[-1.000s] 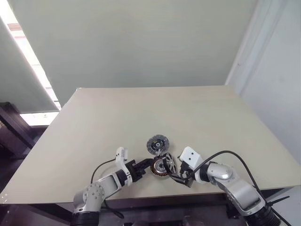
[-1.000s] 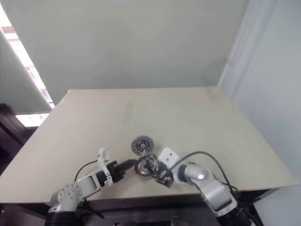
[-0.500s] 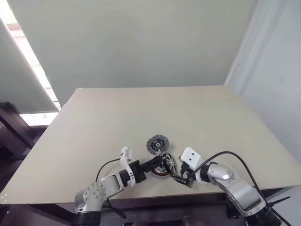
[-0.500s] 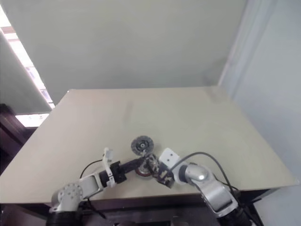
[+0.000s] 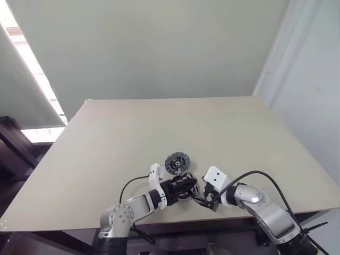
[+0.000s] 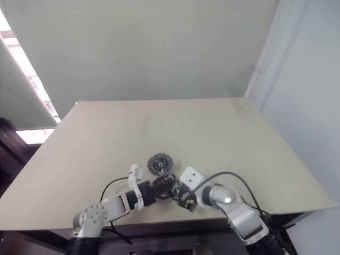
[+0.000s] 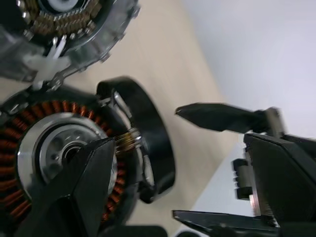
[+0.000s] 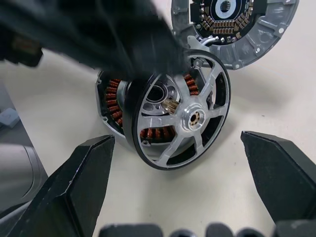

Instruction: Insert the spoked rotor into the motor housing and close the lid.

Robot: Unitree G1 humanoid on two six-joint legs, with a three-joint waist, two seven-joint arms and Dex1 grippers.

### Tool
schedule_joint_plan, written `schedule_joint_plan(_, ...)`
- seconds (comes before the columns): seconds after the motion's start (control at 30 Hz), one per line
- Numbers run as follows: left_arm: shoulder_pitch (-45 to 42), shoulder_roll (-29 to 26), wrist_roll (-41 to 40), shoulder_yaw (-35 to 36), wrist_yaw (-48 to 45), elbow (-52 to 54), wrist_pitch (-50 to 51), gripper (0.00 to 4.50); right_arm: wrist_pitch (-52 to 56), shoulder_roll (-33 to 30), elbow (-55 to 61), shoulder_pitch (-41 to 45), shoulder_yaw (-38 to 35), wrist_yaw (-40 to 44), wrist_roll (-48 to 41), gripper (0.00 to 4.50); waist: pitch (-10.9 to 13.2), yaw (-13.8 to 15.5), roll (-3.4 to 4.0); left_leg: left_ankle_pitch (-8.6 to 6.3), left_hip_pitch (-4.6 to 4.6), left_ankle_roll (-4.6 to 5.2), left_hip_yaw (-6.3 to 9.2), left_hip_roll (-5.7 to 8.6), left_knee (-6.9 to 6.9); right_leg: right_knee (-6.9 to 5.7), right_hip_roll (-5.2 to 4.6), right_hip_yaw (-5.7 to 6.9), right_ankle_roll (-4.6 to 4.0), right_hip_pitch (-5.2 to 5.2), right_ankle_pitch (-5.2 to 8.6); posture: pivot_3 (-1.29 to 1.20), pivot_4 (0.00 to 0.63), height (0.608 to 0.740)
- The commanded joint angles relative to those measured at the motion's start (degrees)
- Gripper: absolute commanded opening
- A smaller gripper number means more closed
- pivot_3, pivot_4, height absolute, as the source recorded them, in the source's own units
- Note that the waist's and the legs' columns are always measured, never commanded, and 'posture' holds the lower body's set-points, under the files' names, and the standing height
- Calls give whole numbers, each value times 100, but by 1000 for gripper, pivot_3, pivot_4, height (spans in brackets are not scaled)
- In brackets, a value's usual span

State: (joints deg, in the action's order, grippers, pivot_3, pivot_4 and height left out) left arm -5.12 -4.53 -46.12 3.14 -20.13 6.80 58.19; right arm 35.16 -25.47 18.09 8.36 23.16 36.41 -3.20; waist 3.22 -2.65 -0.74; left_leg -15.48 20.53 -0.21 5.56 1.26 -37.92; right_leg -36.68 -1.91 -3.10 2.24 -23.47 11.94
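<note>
So far: the task looks partly done; the rotor sits askew on the housing and the lid is not yet on.
Counter (image 5: 106,138): one, pale and wide, carrying every part near its front edge.
Left gripper (image 5: 187,186): one; its jaws are spread, reaching in over the housing from the robot's left, pinching nothing.
Right gripper (image 5: 204,201): one; its jaws are spread wide with the rotor and housing between them, apart from both.
Lid (image 5: 177,162): one grey disc, lying flat on the counter just behind the housing, with its inner face of brown contacts up in the right wrist view.
Motor housing (image 8: 114,106): one, copper windings showing, on the counter between the two grippers.
Spoked rotor (image 8: 185,121): one, tilted against the housing; its black rim partly wraps the windings but it does not sit flush.
Left to do: by the look of it, square the rotor and press it home, then fetch the lid and seat it on top.
</note>
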Motion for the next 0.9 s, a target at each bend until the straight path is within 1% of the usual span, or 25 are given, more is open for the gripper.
schedule_joint_plan(0.03,-120,81,119,-58,119,21,-91,4471,-107,33,112,39,-78,-47,15,4500,0,1,0,0,0,0,0,0,0,0,0,-1,0,0,0,0,0,740)
schedule_joint_plan(0.1,-149,112,252,-117,196,-12,-131,4471,-114,38,111,29,-82,-50,14,4500,0,0,0,0,0,0,0,0,0,0,0,0,0,0,0,0,0,740)
schedule_joint_plan(0.2,-171,161,410,-156,303,-43,-177,3864,-132,45,111,16,-85,-51,10,4500,0,0,0,0,-1,0,0,-1,0,0,0,0,0,0,0,0,0,740)
schedule_joint_plan(0.33,-177,189,493,-143,344,-32,-219,2525,-145,47,114,5,-96,-52,7,4500,0,1,0,0,0,0,0,0,0,0,0,0,0,0,0,0,0,740)
schedule_joint_plan(0.4,-176,192,528,-133,364,-19,-222,1787,-153,46,105,1,-98,-50,8,4500,0,1,0,0,0,0,0,0,0,0,0,0,0,0,0,0,0,740)
schedule_joint_plan(0.43,-177,192,538,-126,368,-20,-225,1324,-157,47,98,1,-96,-49,8,4500,0,1,0,0,0,0,0,0,0,0,0,0,0,0,0,0,0,740)
schedule_joint_plan(0.57,-170,158,523,-94,347,19,-209,219,-173,63,64,17,-89,-45,10,4500,-1,-18,-1,0,-2,0,-1,-1,-3,-1,0,0,0,3,0,0,0,740)
schedule_joint_plan(0.67,-120,96,371,-15,168,129,-241,210,-188,63,57,14,-85,-37,8,4500,0,-16,0,0,-6,0,-2,-5,-2,-5,5,0,0,1,0,0,0,740)
schedule_joint_plan(0.77,-63,69,45,222,-9,243,-202,210,-197,64,53,8,-80,-32,7,4500,0,-17,0,0,-6,0,-1,-6,-1,-6,6,0,-1,-1,0,0,0,740)
schedule_joint_plan(0.9,30,-116,-374,526,-272,310,-88,210,-217,69,25,4,-69,-27,8,4500,0,-17,0,0,-3,0,-2,-5,-2,-5,5,-2,-1,-2,0,0,0,740)
